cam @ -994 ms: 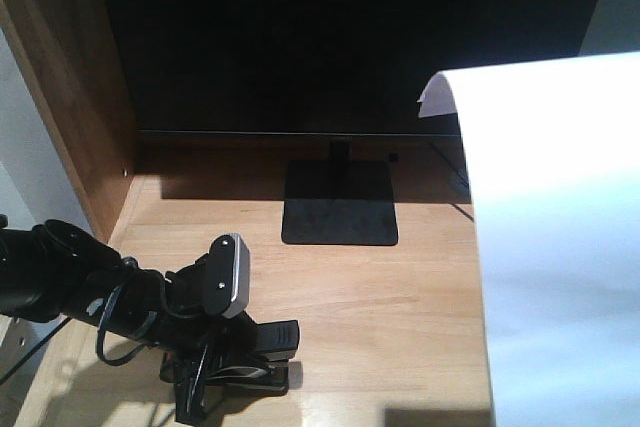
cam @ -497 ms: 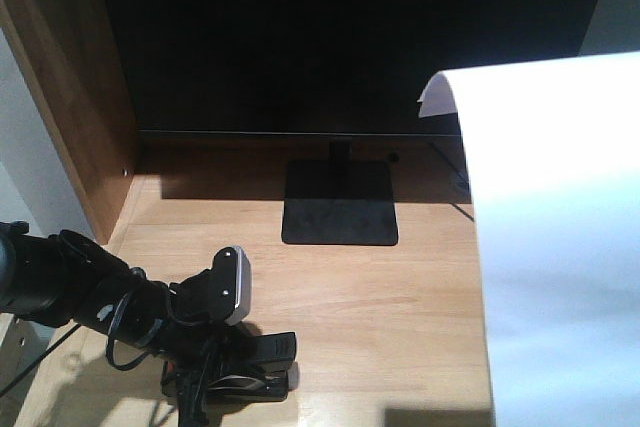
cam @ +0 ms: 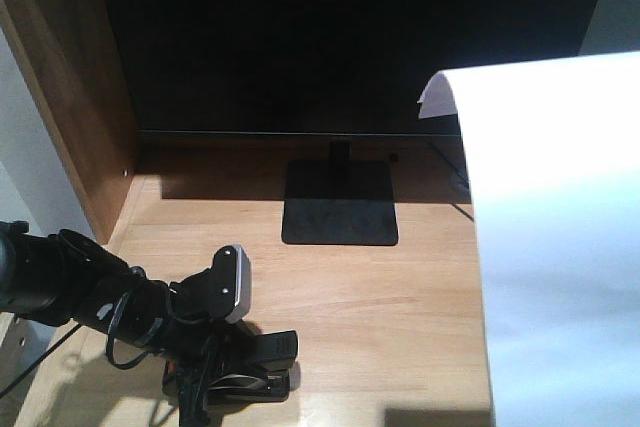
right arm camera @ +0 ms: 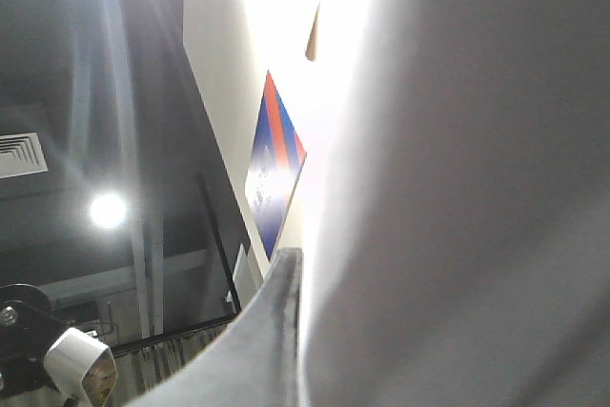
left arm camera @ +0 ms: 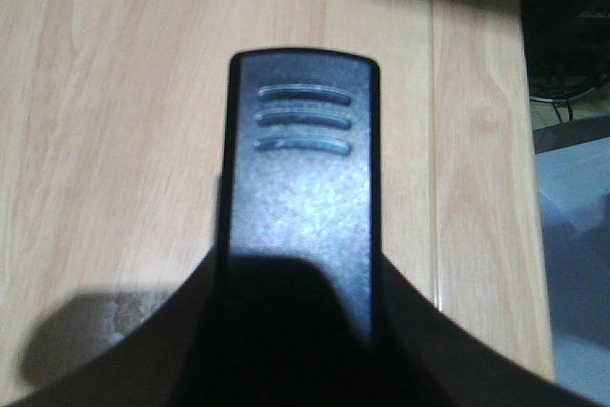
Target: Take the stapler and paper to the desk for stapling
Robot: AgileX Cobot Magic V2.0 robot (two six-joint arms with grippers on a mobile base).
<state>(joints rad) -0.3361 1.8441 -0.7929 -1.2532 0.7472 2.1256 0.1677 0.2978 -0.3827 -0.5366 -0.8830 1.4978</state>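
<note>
The black stapler (cam: pixel 268 352) is low over the front left of the light wood desk (cam: pixel 400 297), clamped in my left gripper (cam: pixel 215 379). In the left wrist view the stapler (left arm camera: pixel 303 178) runs straight out between the two dark fingers of the left gripper (left arm camera: pixel 300 283), with desk boards (left arm camera: pixel 114 121) beneath. The white paper (cam: pixel 560 247) hangs upright at the right and my right gripper is outside the front view. In the right wrist view the paper (right arm camera: pixel 477 188) lies pressed against one finger (right arm camera: pixel 276 321) of the right gripper (right arm camera: pixel 303 331).
A large black monitor (cam: pixel 350 37) on a square stand (cam: pixel 340 207) fills the back of the desk. A brown side panel (cam: pixel 70 77) walls the left. The desk's edge (left arm camera: pixel 538 235) has floor and cables beyond it.
My left arm has stayed nearly in place with the stapler. In the last half second it barely moved. The paper has stayed put.
</note>
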